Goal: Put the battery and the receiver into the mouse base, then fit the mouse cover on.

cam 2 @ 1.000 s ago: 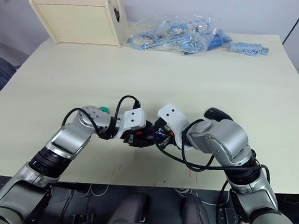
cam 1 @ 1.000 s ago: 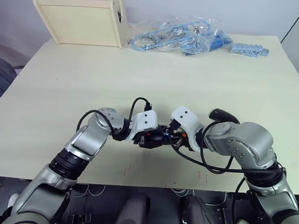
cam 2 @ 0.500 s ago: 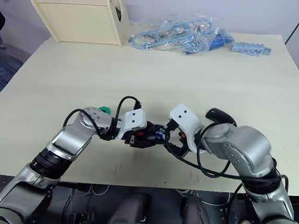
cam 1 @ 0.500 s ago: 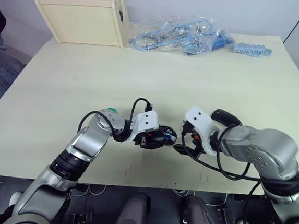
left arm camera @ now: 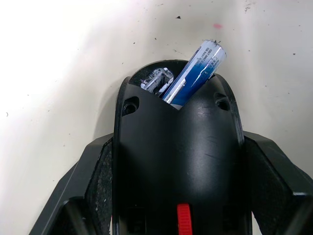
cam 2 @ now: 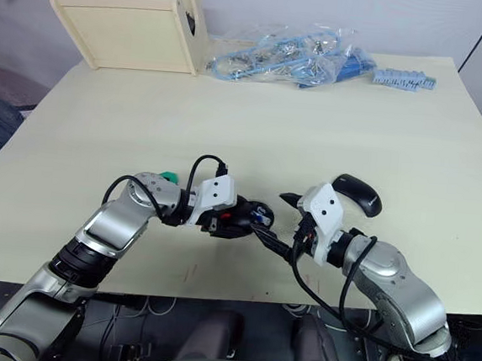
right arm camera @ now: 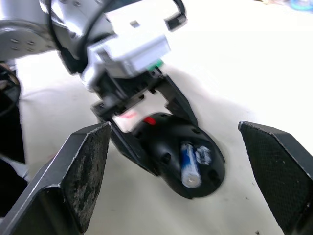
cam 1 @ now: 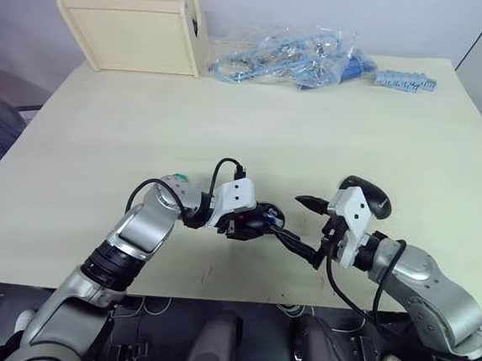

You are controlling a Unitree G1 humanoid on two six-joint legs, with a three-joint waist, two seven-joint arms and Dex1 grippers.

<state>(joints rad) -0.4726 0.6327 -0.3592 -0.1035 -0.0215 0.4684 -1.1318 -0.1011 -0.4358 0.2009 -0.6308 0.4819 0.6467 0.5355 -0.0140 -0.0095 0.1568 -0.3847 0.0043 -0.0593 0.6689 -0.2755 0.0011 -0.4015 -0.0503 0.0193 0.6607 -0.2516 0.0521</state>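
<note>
Mouse base (cam 1: 254, 221) sits near bench (cam 1: 313, 128) front edge, gripped by left gripper (cam 1: 258, 224); right gripper (cam 1: 306, 228) jaws wide, empty.

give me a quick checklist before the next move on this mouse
1. Mouse base held by left gripper: ok, fingers on both sides.
2. Battery seated flat: not ok, one end sticks up out of the compartment.
3. Right gripper free to act: ok, open and holding nothing.
4. Receiver in the base: cannot tell.
5. Mouse cover reachable: ok, lying on the table beside the right arm.
</note>
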